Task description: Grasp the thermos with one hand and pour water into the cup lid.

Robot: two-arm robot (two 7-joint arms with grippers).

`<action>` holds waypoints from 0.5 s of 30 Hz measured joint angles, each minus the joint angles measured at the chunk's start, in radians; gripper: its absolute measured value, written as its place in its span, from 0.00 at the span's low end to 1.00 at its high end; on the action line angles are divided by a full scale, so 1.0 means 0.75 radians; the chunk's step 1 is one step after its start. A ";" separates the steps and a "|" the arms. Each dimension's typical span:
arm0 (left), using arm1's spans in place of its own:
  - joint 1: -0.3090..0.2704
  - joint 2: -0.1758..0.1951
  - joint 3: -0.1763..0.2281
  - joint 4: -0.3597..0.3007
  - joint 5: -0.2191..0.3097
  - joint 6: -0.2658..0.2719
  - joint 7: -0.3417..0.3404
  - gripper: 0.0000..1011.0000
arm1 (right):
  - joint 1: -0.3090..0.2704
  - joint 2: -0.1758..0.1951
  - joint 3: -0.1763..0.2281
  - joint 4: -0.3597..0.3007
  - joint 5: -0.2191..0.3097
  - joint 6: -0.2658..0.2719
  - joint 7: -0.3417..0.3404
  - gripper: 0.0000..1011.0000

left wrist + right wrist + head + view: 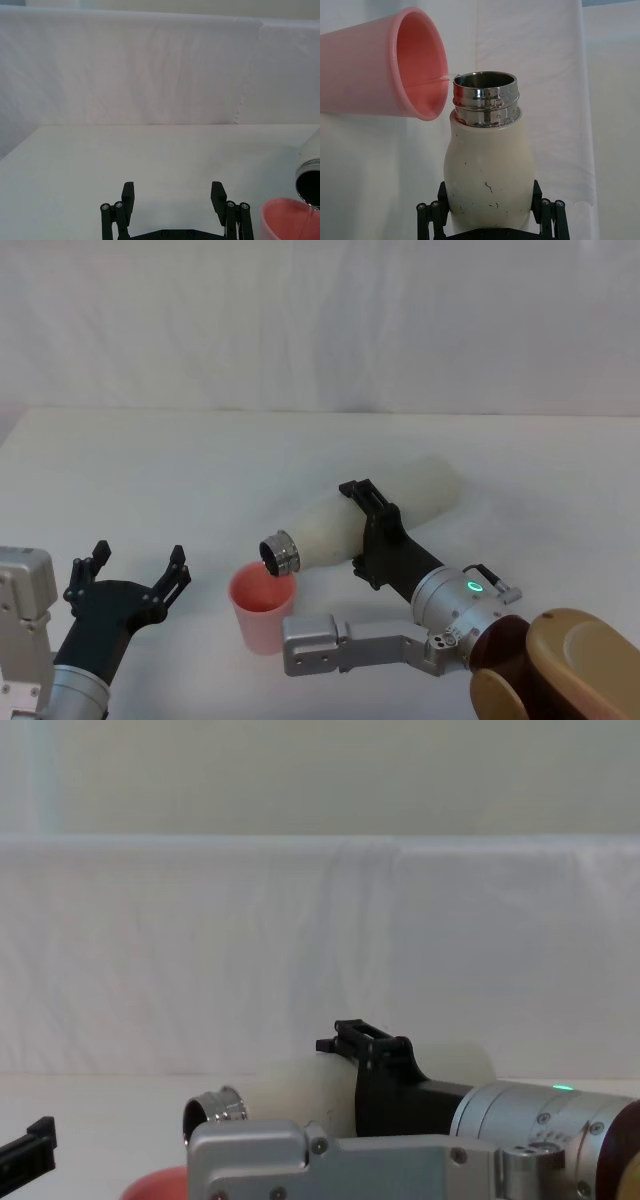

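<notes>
The right gripper (372,530) is clamped around the body of the thermos (380,518), one finger on each side, and holds it tipped nearly flat with the steel neck (281,553) pointing left and a little down. The neck's mouth sits just over the right edge of the cup lid (264,607), which stands upright on the white table (150,470) near the robot, left of centre. In the right wrist view a thin thread of water (441,78) runs from the neck's lip into the cup lid (380,72), so the pour looks to be under way. The left gripper (132,579) hangs spread and empty just left of the cup lid, holding nothing. The risks, as I judge them: the stream lands close to the rim rather than at the middle, so a slight drift of the neck to the right would send water onto the table. Tipping further could bring a sudden gush that overshoots or overfills the small cup. The neck is also so close to the rim that a dip might knock the light, unsteadied cup lid over.
</notes>
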 joint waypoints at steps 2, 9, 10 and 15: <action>0.000 0.000 0.000 0.000 0.000 0.000 0.000 0.99 | 0.001 0.000 -0.001 0.000 -0.001 0.000 0.001 0.95; 0.000 0.000 0.000 0.000 0.000 0.000 0.000 0.99 | 0.003 0.001 -0.004 0.000 -0.009 0.004 0.008 0.95; 0.000 0.000 0.000 0.000 0.000 0.000 0.000 0.99 | 0.004 0.002 -0.004 0.000 -0.010 0.004 0.008 0.95; 0.000 0.000 0.000 0.000 0.000 0.000 0.000 0.99 | 0.004 0.002 -0.006 -0.001 -0.015 0.008 0.008 0.95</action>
